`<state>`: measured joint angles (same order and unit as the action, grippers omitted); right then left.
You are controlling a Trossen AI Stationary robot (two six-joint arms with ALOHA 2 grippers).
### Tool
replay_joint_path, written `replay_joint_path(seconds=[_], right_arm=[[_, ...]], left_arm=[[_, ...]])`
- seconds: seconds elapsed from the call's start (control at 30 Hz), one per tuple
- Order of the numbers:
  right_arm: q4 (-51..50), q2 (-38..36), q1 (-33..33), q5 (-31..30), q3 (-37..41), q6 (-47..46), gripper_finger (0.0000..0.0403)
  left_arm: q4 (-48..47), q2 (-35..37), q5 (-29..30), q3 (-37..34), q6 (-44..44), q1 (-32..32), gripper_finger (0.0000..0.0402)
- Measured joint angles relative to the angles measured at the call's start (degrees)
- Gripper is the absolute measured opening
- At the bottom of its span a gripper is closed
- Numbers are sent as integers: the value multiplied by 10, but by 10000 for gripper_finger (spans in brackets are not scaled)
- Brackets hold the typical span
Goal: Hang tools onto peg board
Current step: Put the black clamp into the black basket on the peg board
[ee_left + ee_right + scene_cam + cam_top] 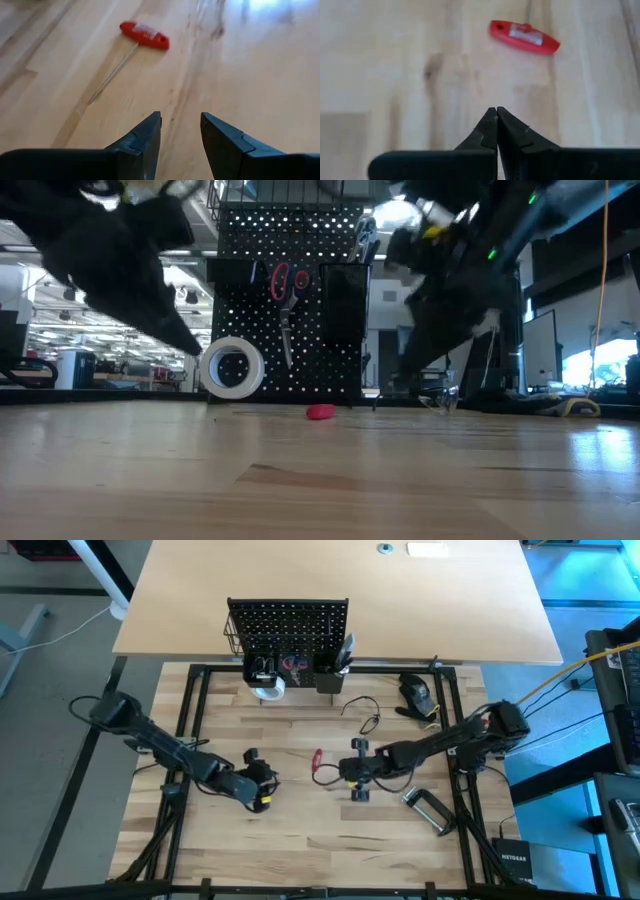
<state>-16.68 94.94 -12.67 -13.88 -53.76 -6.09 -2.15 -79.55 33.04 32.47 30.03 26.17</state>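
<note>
I can read only one text. In the high view, a small black box [515,862] lies beside the table's frame, on my right side, and it carries the white word "NETGEAR".

The red handle [524,36] of the small T-shaped tool on the wooden table [395,60] has a pale label with some print. My right wrist view shows it most closely, but the letters are too blurred and I cannot read them. In my left wrist view the same label is also unreadable. I find no other readable signs or numbers.
</note>
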Motion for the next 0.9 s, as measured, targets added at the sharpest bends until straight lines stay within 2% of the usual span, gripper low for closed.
replay_joint_path(seconds=[0.13,0.37,0.53,0.7,0.8,0.9], right_arm=[[-101,-40,-36,19,-24,-58,3],[-277,-86,-108,109,-66,-224,3],[-353,-94,-166,203,-68,-386,3],[-382,-91,-237,225,-59,-522,5],[-404,-91,-265,230,-56,-611,26],[-417,-91,-291,226,-56,-677,69]], left_arm=[[3,-33,0,0,3,-4,129],[6,-45,-6,0,19,-4,129],[20,-45,-7,0,23,-4,129],[19,-45,-7,0,13,-4,129],[26,-45,-7,0,-10,-7,129],[43,-45,-9,0,-35,-16,129]])
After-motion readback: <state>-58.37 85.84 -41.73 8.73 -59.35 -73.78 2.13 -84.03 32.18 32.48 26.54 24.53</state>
